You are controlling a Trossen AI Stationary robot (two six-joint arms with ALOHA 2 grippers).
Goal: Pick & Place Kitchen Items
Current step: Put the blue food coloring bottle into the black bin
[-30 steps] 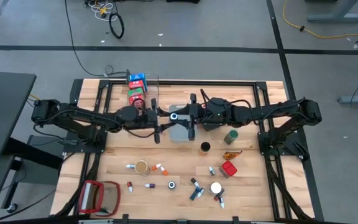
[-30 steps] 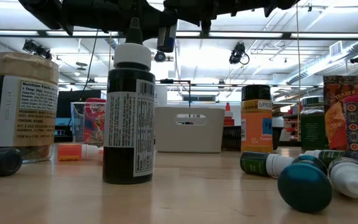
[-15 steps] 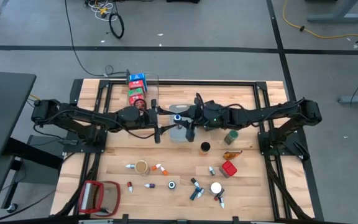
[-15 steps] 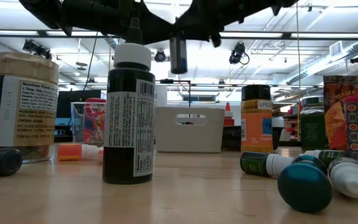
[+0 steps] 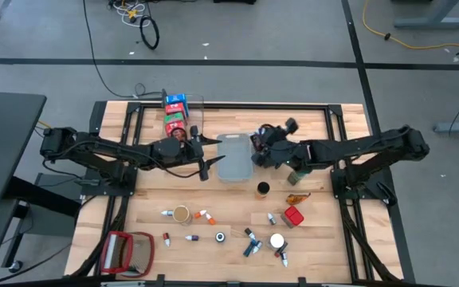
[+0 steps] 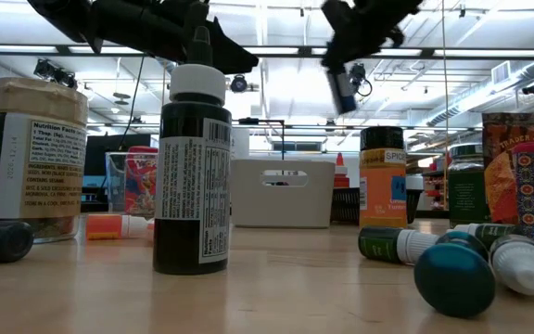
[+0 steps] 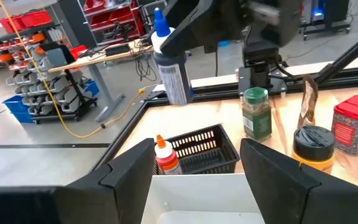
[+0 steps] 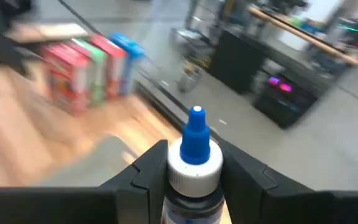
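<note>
My right pincer [image 8: 194, 177], clamped on a blue-capped bottle [image 8: 195, 149] and raised off the tabletop [image 5: 158, 199] just beside the grey bin [image 5: 233, 157], carries it upright for placing, while my left pincer [image 7: 197, 165] waits wide open opposite.

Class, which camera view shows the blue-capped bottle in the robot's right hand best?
The right wrist view: the blue-capped bottle's top shows close up at the lower middle of the frame, clamped in the right hand. The left wrist view shows it smaller, farther off. The low view gives only a blur; the high view barely shows it.
</note>
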